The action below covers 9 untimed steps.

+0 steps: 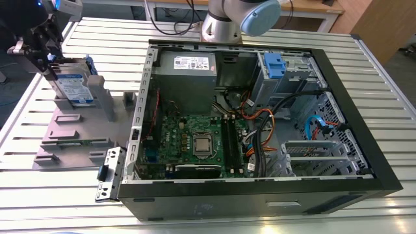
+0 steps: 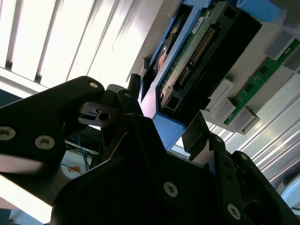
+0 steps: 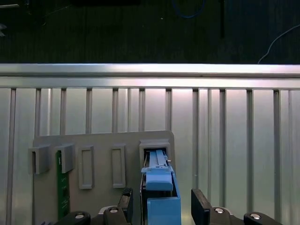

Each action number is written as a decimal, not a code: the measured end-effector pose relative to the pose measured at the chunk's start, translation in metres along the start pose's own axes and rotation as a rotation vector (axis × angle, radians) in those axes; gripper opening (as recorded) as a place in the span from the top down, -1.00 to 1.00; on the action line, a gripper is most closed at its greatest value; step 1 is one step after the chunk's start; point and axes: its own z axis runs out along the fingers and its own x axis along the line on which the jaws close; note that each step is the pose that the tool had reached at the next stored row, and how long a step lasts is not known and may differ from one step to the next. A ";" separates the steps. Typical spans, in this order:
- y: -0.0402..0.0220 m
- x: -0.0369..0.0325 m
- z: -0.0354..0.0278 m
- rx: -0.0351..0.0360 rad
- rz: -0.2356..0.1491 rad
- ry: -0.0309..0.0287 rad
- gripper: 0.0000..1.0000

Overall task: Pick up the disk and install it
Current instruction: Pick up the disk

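Blue-railed disk [image 1: 70, 82] loose inside pincer [image 3: 162, 205]

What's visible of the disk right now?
The disk is a flat silver drive with a blue-and-white label, blue rails and, in the second wrist view, a green circuit board and connector. It stands on edge in a slot of the grey holder on the exterior view's left, outside the computer case. The gripper straddles it, jaws open.

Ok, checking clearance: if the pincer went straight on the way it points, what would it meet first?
Most likely the disk: its blue edge stands between the fingers of the open pincer, upright in the grey holder. How close is unclear.
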 end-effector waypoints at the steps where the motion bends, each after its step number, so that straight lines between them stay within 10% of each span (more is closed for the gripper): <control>1: 0.0000 0.0000 0.0004 0.0001 -0.002 0.0002 -0.21; 9: -0.0003 -0.0002 0.0024 0.0005 -0.012 0.0006 -0.21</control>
